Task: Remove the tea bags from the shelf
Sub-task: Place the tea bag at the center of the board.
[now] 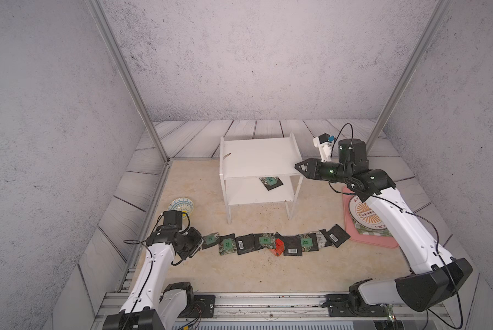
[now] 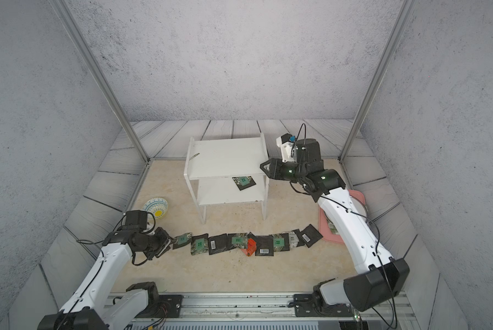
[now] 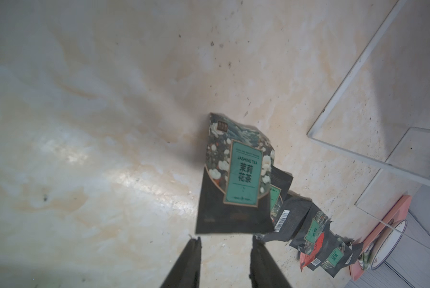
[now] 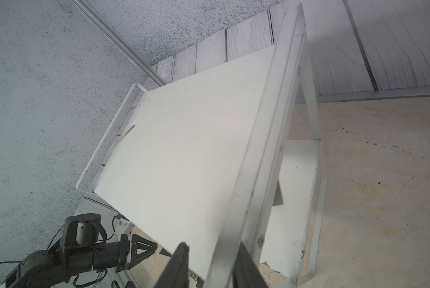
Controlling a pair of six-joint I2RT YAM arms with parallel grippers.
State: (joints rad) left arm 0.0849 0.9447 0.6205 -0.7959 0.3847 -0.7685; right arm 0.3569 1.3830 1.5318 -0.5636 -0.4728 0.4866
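Left wrist view: shows the left gripper [image 3: 225,245] at the lower edge of the frame, with its fingers [image 3: 191,261] spread apart and pinching nothing. Shows a jasmine tea bag [image 3: 236,179], black with a green label, at frame centre just beyond the fingertips, over the beige counter [image 3: 96,149]; cannot tell whether flat on the surface or clear of it. Shows more tea bags [image 3: 316,234] overlapping and trailing toward the lower right of the frame. In both top views, places the left gripper [image 1: 200,243] at lower left, at the left end of the curved row of tea bags [image 1: 268,243] [image 2: 239,243] across the lower middle of the frame, with a red-orange sachet [image 1: 278,247] among them. Places the shelf [image 1: 256,157] at frame centre, with a single tea bag [image 1: 271,182] on its lower board, right of the middle and set back from the front edge. Places the right gripper [image 1: 298,166] at the right edge of the upper board. In the right wrist view, shows its fingers [image 4: 177,266] on either side of the shelf's side panel; cannot tell whether pressed against the panel or clear of it. Shows a patterned bowl [image 1: 182,205] at left and a pink tray [image 1: 382,243] at right.
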